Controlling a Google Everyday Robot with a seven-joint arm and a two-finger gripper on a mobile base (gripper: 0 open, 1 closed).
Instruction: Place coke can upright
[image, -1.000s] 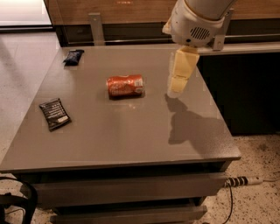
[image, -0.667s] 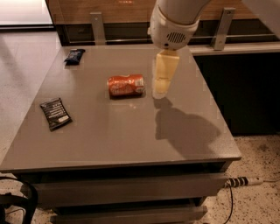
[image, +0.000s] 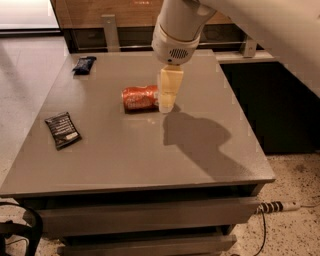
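The gripper (image: 167, 104) hung tip-down at one end of the coke can (image: 140, 98), its cream-coloured tip right against the can's edge in this view. Jaws apart or together? Could not tell from here. The can lay on its side, orange-red, near the middle of the grey table (image: 200, 165), lengthwise across the view. Above the gripper, the white wrist housing (image: 175, 35) sat big and round, with the arm running off the top corner. The arm's shadow (image: 197, 140) fell across the tabletop beside the can. Well apart from the can, a dark snack packet (image: 63, 130) lay flat by the near-left edge, and a dark blue packet (image: 83, 64) lay at the far-left corner. On the floor by the table, a power strip (image: 278, 206) was in view.
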